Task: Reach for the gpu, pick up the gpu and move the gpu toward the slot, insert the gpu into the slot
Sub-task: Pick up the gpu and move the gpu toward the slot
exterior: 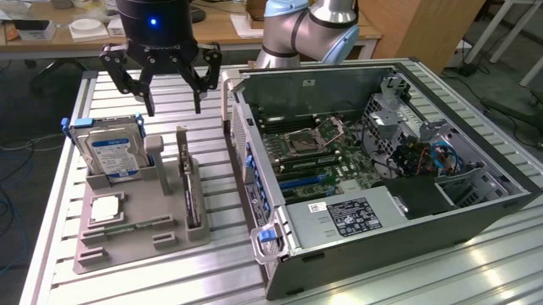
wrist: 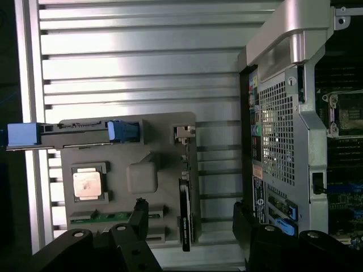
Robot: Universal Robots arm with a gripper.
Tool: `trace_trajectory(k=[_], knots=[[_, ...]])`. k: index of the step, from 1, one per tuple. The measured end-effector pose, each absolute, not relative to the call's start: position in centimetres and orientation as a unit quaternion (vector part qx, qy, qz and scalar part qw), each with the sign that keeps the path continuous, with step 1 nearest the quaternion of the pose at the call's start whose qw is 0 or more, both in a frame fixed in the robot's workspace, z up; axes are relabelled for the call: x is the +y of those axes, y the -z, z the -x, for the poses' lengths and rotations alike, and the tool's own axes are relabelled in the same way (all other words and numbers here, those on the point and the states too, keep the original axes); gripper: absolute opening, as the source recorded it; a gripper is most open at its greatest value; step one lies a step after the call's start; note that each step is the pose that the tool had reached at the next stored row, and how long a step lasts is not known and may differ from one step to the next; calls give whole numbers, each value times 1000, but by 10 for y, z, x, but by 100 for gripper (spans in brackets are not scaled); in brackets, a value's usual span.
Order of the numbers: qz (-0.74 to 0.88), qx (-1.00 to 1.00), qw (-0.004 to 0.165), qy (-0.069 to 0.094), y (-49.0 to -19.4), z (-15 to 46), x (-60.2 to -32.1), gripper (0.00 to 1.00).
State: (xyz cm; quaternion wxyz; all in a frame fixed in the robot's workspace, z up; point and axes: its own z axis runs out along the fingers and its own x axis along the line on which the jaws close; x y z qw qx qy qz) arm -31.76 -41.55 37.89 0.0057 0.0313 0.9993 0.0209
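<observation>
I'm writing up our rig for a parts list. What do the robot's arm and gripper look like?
The arm is silver-grey tubing with pale blue joint caps. The gripper is all black: a round body with a small glowing blue light and faint lettering below it, then two jointed linkage fingers.

Black gpu [wrist: 185, 214], green motherboard [exterior: 346, 154], blue-labelled drive [exterior: 114, 155]

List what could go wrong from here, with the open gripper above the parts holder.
The gpu stands on its thin edge; if the gripper descends off-centre, it may strike or tip the card. The hard drive stands close beside it and could be caught. The case wall rises between the holder and the motherboard, so a low carry might clip it.
</observation>
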Motion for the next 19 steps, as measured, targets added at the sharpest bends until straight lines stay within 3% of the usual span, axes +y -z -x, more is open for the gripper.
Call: trace_trajectory(k=[19], knots=[[-18, 1000, 5, -21, -375, 318, -423, 71]])
